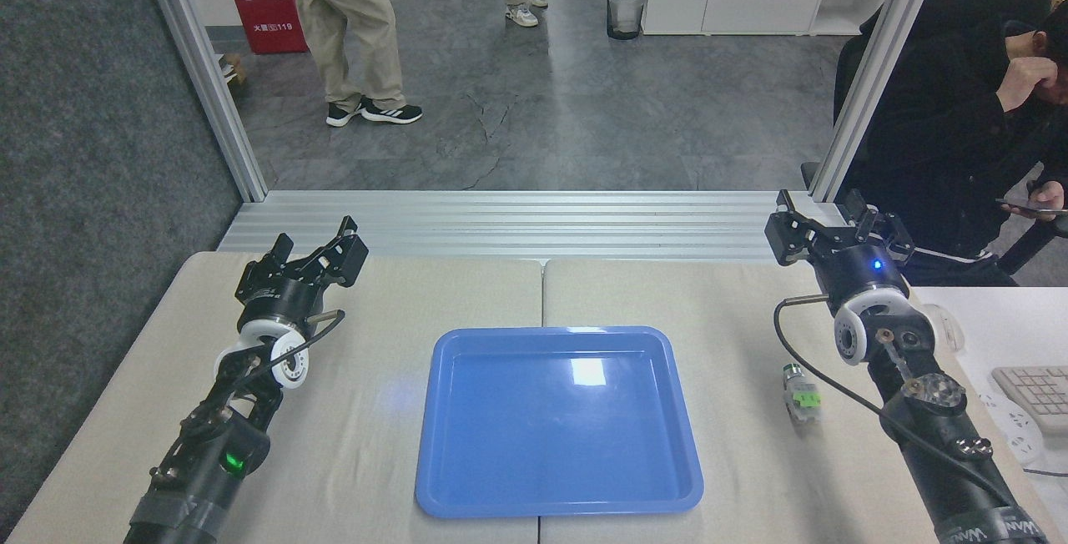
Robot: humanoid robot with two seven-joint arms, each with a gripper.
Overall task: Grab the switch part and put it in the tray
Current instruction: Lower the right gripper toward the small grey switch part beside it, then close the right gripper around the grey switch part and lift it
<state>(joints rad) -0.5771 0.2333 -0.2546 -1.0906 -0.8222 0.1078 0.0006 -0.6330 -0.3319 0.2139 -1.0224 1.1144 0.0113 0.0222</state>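
The switch part (800,395) lies on the beige table to the right of the tray, metal end pointing away from me, green piece in its middle. The blue tray (557,420) sits flat at the table's centre with nothing in it. My right gripper (830,225) is open, raised near the table's far right edge, well beyond the switch part and slightly right of it. At the far left of the table my left gripper (317,254) is open too, holding nothing.
A white keyboard (1035,390) lies on a white desk at the right edge. A seated person in black (959,110) is just beyond my right arm. Other people stand on the grey floor behind the aluminium rail (517,223).
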